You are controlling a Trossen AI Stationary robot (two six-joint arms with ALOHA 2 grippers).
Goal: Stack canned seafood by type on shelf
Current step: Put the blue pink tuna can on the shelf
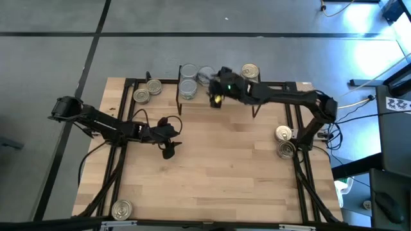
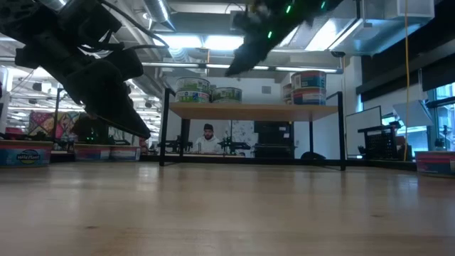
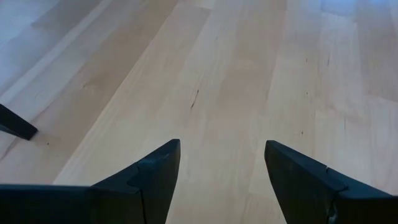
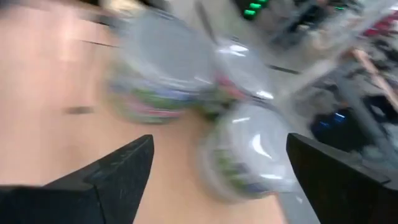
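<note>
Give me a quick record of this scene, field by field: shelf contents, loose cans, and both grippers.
shelf: silver-topped cans at left end, gold-topped can toward right
loose cans, left: two gold-topped by shelf
loose cans, right: two by right arm's base
loose can, front: one at table's near left corner
right gripper: open, empty, over shelf
left gripper: open, empty, over bare table

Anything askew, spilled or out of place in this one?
Nothing spilled or damaged. One gold-topped can sits alone at the table's near left corner, far from the shelf. The others are grouped by the side rails or already shelved.
</note>
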